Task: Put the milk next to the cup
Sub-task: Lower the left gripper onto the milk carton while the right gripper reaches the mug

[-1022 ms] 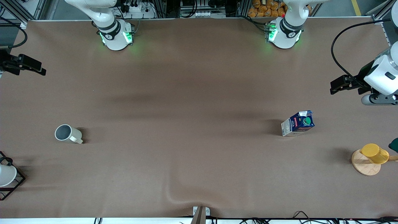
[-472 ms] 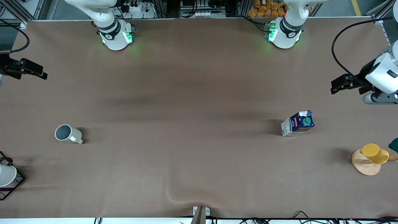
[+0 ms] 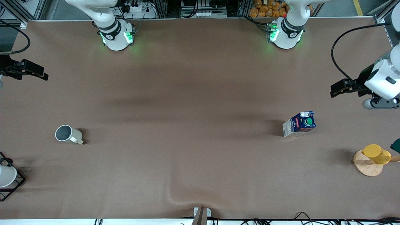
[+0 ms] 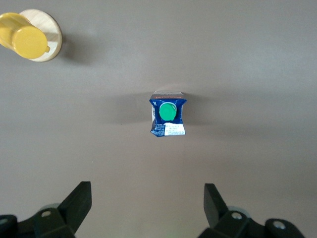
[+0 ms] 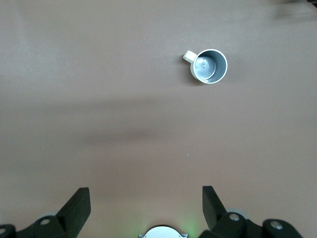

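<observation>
The milk [image 3: 299, 124] is a dark blue and white carton with a green cap. It stands upright toward the left arm's end of the table and also shows in the left wrist view [image 4: 168, 115]. The cup [image 3: 67, 134], an off-white mug with a grey inside, stands upright toward the right arm's end and shows in the right wrist view [image 5: 210, 66]. My left gripper [image 4: 147, 196] is open and empty, high over bare table at the left arm's end [image 3: 379, 102]. My right gripper [image 5: 144, 198] is open and empty, high over bare table at the right arm's end.
A yellow cup [image 3: 376, 154] on a wooden disc [image 3: 365, 167] stands nearer the front camera than the milk, at the left arm's end. A white vessel in a black wire rack [image 3: 6, 176] stands at the right arm's end, nearer the camera than the cup.
Both hands have shifted slightly, lower in the front view. The milk and the cup have not moved.
</observation>
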